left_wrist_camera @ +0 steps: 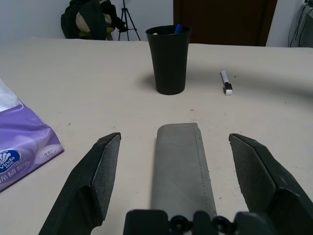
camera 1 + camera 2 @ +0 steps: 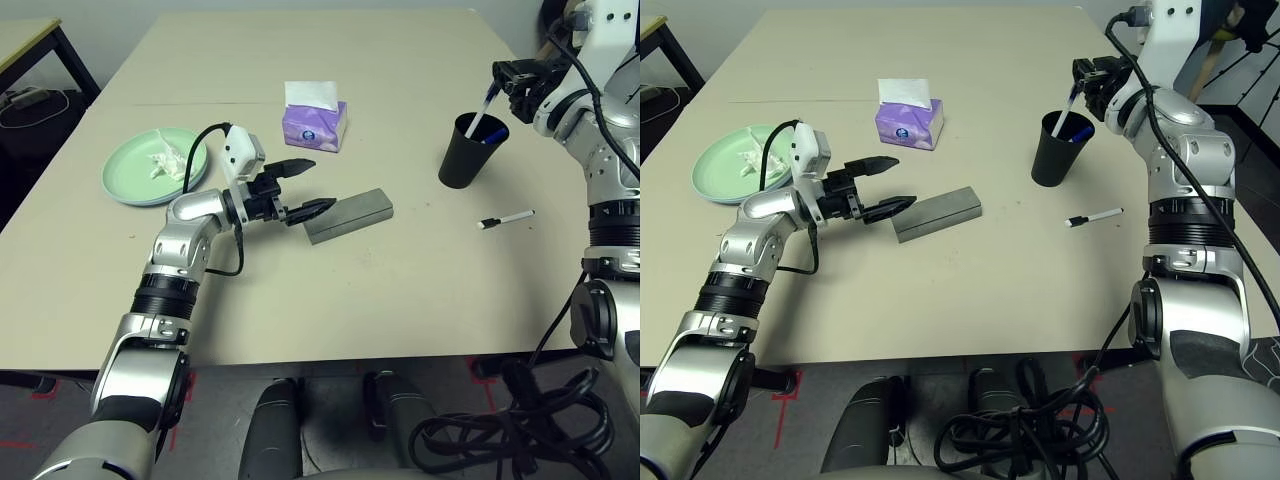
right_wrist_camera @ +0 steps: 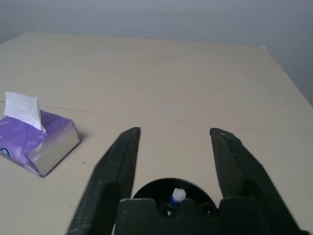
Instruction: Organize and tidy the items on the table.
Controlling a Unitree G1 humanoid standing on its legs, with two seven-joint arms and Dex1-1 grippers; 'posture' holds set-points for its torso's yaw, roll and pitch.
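A plain beige table [image 2: 400, 60] fills the frame, a dark floor and a yellow-edged side table [image 2: 30, 38] showing at the upper left. At the upper right, the right gripper [image 2: 512, 78] hangs just above the black cup [image 2: 470, 150], its fingers spread apart in the right wrist view with nothing between them; a white pen [image 2: 484, 108] stands slanted in the cup, its top just below the fingers, and whether it has fully dropped clear cannot be told. A second white pen [image 2: 506, 219] lies on the table at right, below the cup. Left of centre, the left gripper [image 2: 300, 187] rests level and fully open, the grey glasses case [image 2: 348, 215] lying below and beyond its fingers, untouched. The pale green plate [image 2: 125, 180] with crumpled tissue [image 2: 166, 160] sits at left, and a purple tissue pack [image 2: 315, 118] at upper centre. The step in hand appears to be dropping pens into the cup; done well, the right gripper would lift straight up, clear of the pen top, so the cup is not tipped, before reaching for the loose pen.
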